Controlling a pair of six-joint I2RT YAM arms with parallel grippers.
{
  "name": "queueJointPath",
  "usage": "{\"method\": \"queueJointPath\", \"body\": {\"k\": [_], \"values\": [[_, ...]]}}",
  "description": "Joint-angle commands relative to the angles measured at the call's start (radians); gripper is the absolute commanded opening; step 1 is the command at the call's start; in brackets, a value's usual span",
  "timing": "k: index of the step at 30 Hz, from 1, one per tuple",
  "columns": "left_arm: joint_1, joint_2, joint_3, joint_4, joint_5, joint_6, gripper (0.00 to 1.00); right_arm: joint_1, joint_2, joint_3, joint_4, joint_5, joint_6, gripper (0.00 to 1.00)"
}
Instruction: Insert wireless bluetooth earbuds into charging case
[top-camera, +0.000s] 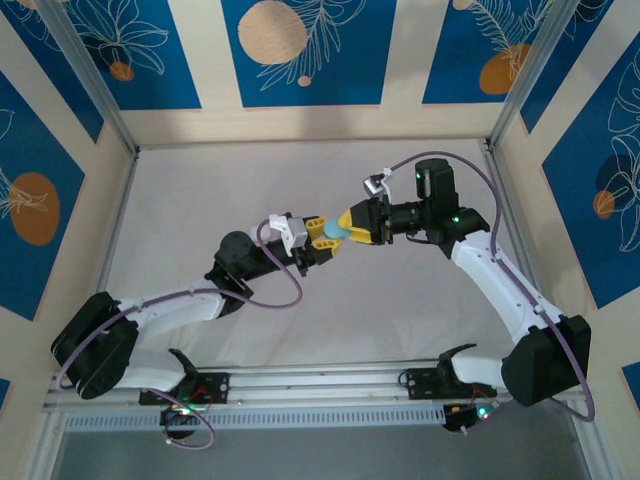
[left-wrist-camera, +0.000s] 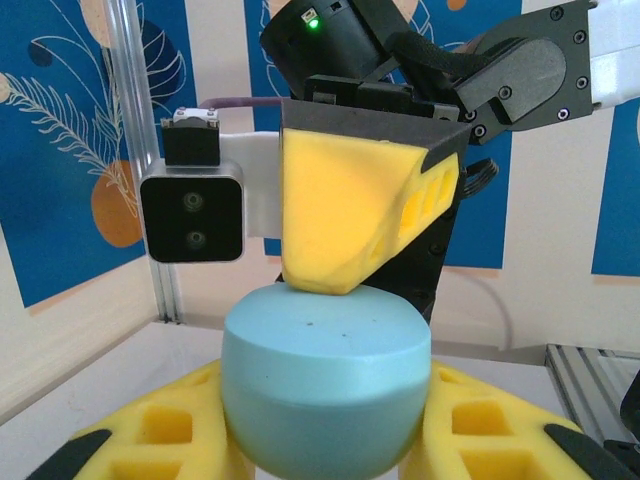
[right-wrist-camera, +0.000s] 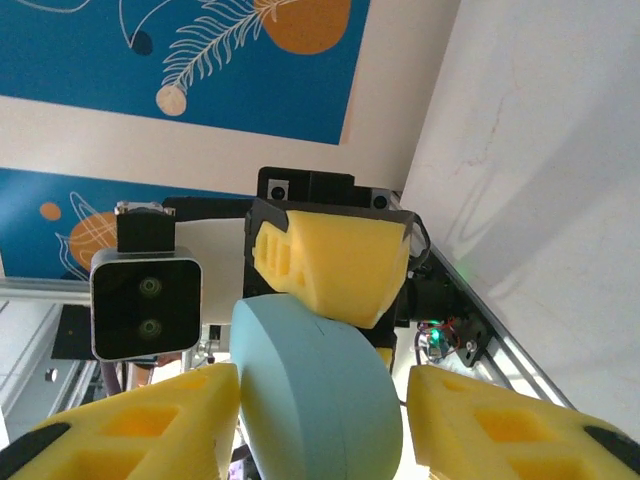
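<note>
**A:** First entry?
**B:** Pale teal pebble-shaped plastic case (left-wrist-camera: 325, 385), one flat colour all over.

**A:** The grippers?
**B:** Left gripper (top-camera: 322, 240) and right gripper (top-camera: 348, 222): bright yellow fingers (left-wrist-camera: 350, 210) on black mounts.

**A:** The arms?
**B:** White-shelled, black-jointed robot arms (top-camera: 500, 275), with a purple cable (top-camera: 285, 300) and green indicator lights.

**A:** And the surroundings?
**B:** Off-white table (top-camera: 200, 200). Deep blue wall panels (top-camera: 300, 50) with white line-drawn leaves and orange and peach discs, cream bands between.

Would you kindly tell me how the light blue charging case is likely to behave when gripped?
The charging case looks smooth and rounded, so it may slip or pivot between the left gripper's yellow fingers. It holds its shape while pinched, so probably rigid.
</note>
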Motion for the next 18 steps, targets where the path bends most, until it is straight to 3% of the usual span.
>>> {"method": "queueJointPath", "body": {"k": [1, 9, 18], "values": [[-0.006, 0.003, 0.035, 0.041, 0.015, -0.008, 0.20, 0.006, 0.005, -0.009, 0.030, -0.049, 0.018, 0.43], [-0.007, -0.001, 0.032, -0.018, -0.034, 0.023, 0.30, -0.008, -0.015, -0.020, 0.025, -0.015, 0.007, 0.19], [-0.007, -0.037, 0.023, -0.108, -0.085, 0.051, 0.56, -0.077, -0.075, -0.088, 0.088, 0.072, 0.052, 0.13]]}}
